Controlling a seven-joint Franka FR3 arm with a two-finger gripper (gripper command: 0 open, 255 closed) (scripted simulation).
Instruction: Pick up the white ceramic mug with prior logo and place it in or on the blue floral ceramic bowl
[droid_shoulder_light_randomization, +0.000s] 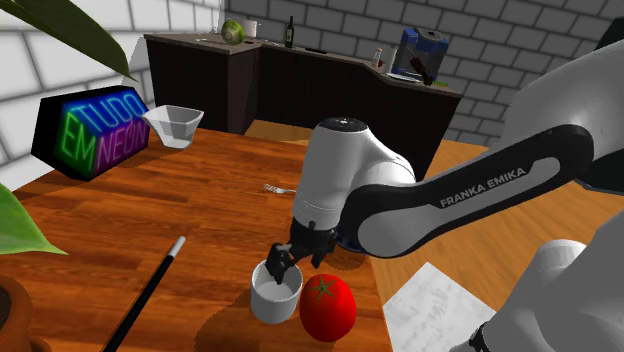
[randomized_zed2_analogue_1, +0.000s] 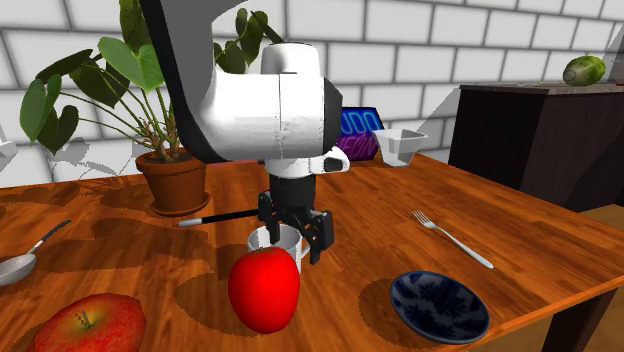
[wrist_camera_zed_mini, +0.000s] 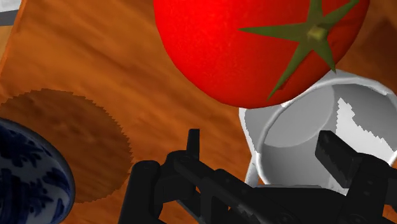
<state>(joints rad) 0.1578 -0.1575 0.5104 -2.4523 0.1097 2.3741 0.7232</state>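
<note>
A plain white mug (droid_shoulder_light_randomization: 272, 297) stands upright on the wooden table, touching or almost touching a big red tomato (droid_shoulder_light_randomization: 327, 306). My gripper (droid_shoulder_light_randomization: 288, 264) hangs low over the mug's rim and is open. In the wrist view one finger (wrist_camera_zed_mini: 191, 144) is outside the mug (wrist_camera_zed_mini: 299, 124) and the other seems to be inside its opening; neither clasps the wall. The blue patterned bowl (randomized_zed2_analogue_1: 438, 306) lies near the table's front edge in the second exterior view, right of the tomato (randomized_zed2_analogue_1: 264, 290). There the gripper (randomized_zed2_analogue_1: 295, 232) partly hides the mug (randomized_zed2_analogue_1: 268, 238).
A black wand (droid_shoulder_light_randomization: 150, 290), a fork (randomized_zed2_analogue_1: 450, 238), a clear glass bowl (droid_shoulder_light_randomization: 173, 125) and a neon sign (droid_shoulder_light_randomization: 90, 130) are on the table. An apple (randomized_zed2_analogue_1: 90, 325), a spoon (randomized_zed2_analogue_1: 25, 262) and a potted plant (randomized_zed2_analogue_1: 180, 182) sit at the second exterior view's left. A paper sheet (droid_shoulder_light_randomization: 435, 305) lies by the stand.
</note>
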